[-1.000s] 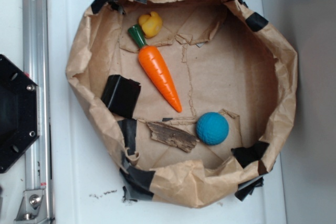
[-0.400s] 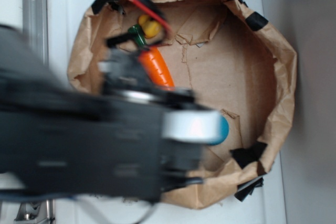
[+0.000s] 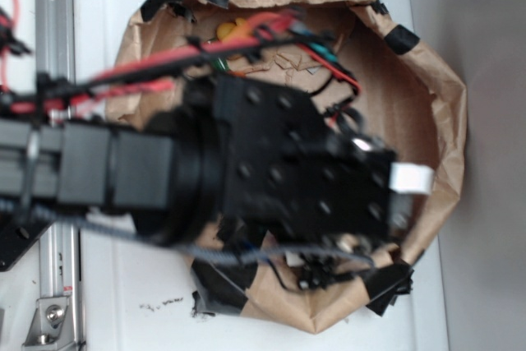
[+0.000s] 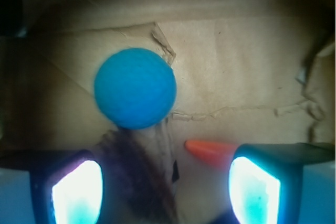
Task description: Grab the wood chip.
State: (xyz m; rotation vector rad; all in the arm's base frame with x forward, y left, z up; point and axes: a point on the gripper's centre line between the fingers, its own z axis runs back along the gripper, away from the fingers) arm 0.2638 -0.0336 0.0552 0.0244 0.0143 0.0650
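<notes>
While my arm fills most of the exterior view, it covers the floor of the brown paper basin, so from there I can see neither the wood chip nor my own jaws. All that view tells me is that I hang over the basin's middle, with a scrap of yellow toy peeping out past my cables.

From the wrist view the job looks only begun: nothing is grabbed. My gripper stands wide open, both glowing pads apart and empty, touching nothing I can make out. The wood chip lies dark and blurred between them, nearer my left pad, just below the blue ball. The carrot tip pokes in by the other pad. Descent and closing remain, I judge.
</notes>
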